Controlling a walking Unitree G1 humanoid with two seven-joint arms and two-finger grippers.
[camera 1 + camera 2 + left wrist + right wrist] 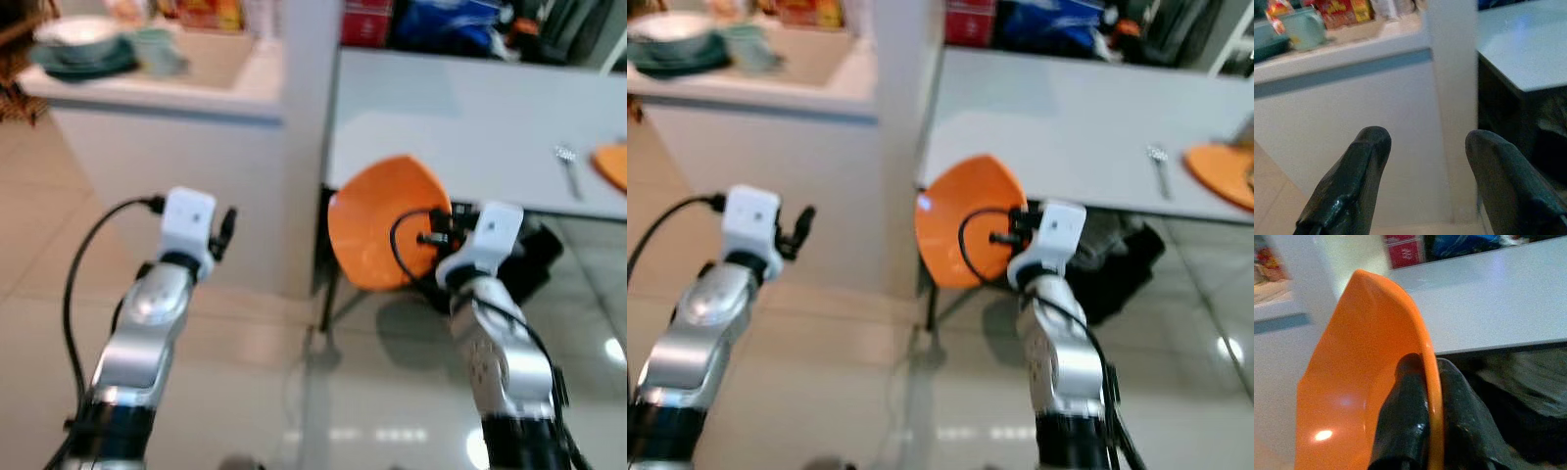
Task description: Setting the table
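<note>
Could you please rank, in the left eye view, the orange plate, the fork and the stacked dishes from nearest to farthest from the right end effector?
1. Orange plate: gripped by the right end effector.
2. Fork: on the table, to the robot's right.
3. Stacked dishes: on the counter, far left.

No legible text, red packaging beyond the table carries white marks, too blurred to read

Second orange plate cut by edge
</note>
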